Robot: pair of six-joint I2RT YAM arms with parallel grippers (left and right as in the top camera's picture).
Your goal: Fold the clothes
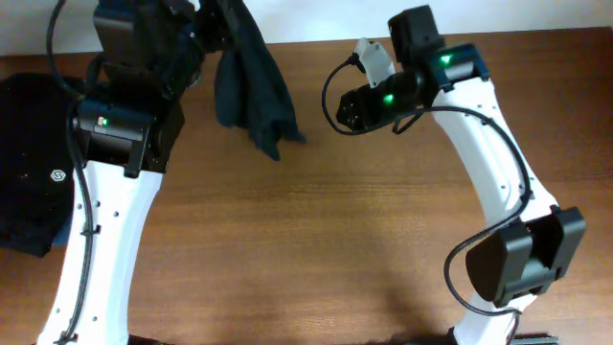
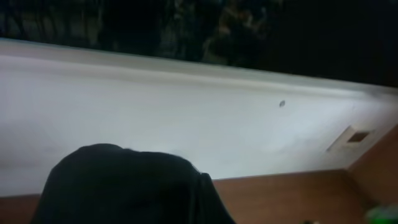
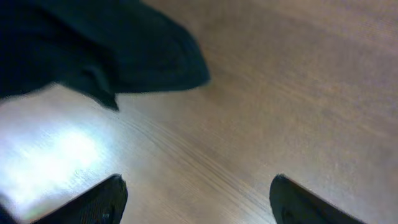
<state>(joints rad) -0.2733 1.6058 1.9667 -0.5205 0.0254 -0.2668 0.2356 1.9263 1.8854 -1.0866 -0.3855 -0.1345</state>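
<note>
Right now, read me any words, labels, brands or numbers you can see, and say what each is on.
No words or numbers can be read.
One white emblem on the black garment, left side: a logo shape only, no legible letters.

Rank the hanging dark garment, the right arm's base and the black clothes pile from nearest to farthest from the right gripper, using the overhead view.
Measured from the right gripper:
1. the hanging dark garment, just beside it, toward the left arm.
2. the right arm's base, at the table's lower right.
3. the black clothes pile, at the far left edge.
</note>
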